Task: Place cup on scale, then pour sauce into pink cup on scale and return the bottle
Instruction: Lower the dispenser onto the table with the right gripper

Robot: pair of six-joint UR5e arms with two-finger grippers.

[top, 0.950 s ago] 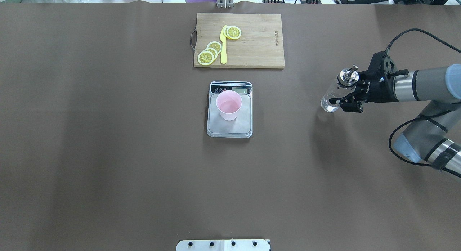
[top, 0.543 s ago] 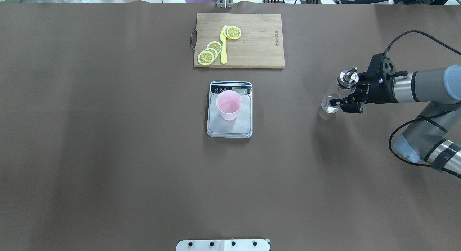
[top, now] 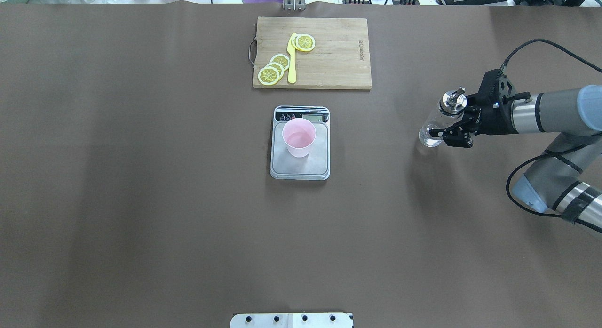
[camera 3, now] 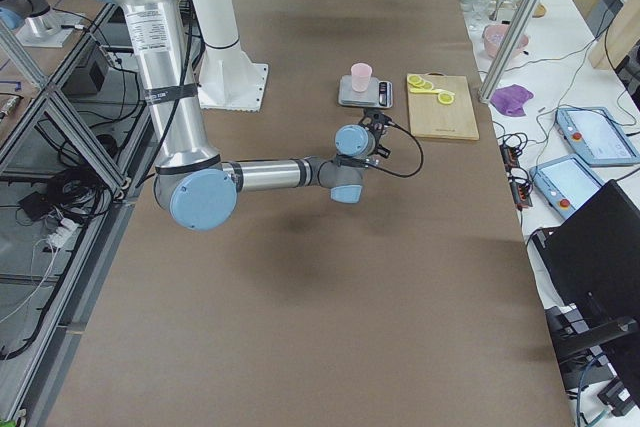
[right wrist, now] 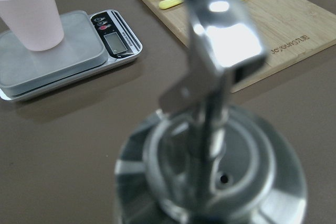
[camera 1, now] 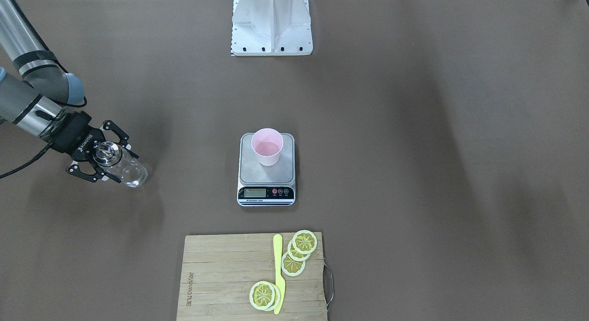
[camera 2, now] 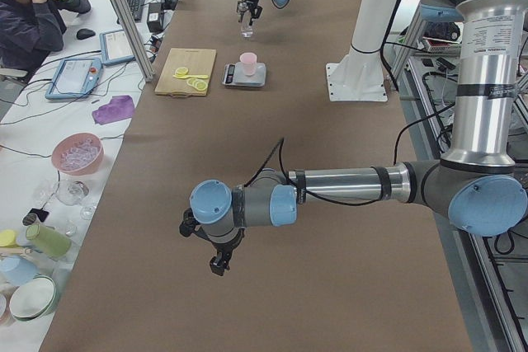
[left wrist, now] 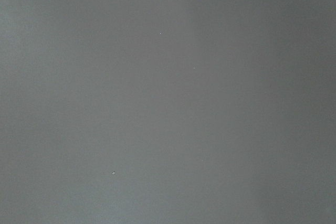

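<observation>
The pale pink cup [top: 298, 137] [camera 1: 267, 147] stands upright on the silver scale [top: 300, 167] [camera 1: 267, 174] at mid-table. Far to the robot's right, my right gripper [top: 438, 128] [camera 1: 113, 164] is shut on the clear glass bottle [top: 429, 134] [camera 1: 129, 174], which is tilted and low over the table. Whether its base touches the cloth I cannot tell. Its metal cap and spout [right wrist: 220, 51] fill the right wrist view, with the cup [right wrist: 31, 11] behind. The sauce is too clear to make out. My left gripper [camera 2: 216, 255] shows only in the exterior left view, empty; whether it is open or closed is unclear.
A wooden cutting board [top: 338, 60] with lemon slices [top: 273, 69] and a yellow knife [top: 292, 60] lies beyond the scale. The robot's base [camera 1: 271, 21] stands at the near edge. A person [camera 2: 33, 14] sits at a side table beside the far end.
My right gripper has sunk slightly toward the table with the bottle in it. The cup and scale have not moved.
</observation>
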